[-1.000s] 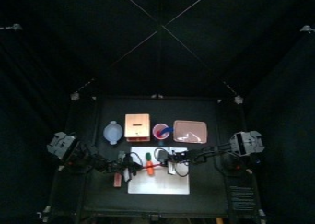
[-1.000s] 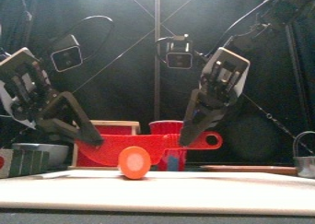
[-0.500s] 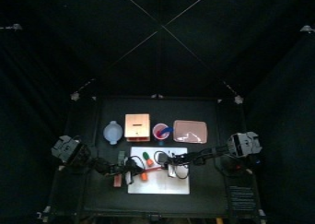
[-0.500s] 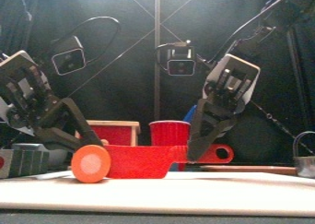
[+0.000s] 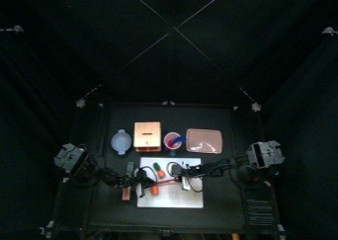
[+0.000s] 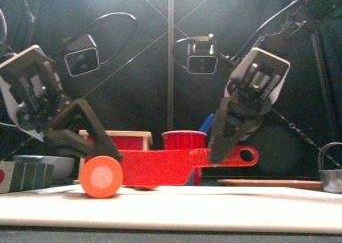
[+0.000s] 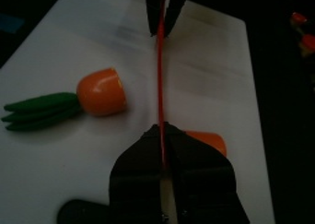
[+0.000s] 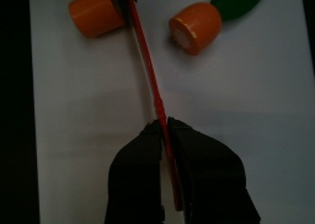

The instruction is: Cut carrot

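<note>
Carrot (image 7: 101, 89) lay on the board (image 8: 87, 117) in two pieces, green-tipped half apart from the other orange half (image 8: 94, 11). Both grippers, left (image 7: 165, 145) and right (image 8: 165, 140), were clamped on the red knife (image 6: 167, 165). Cut looked done.

You see the small black table (image 5: 99, 209) mid-frame; a flat white rectangular board (image 5: 173, 198) lies on its lower middle.
</note>
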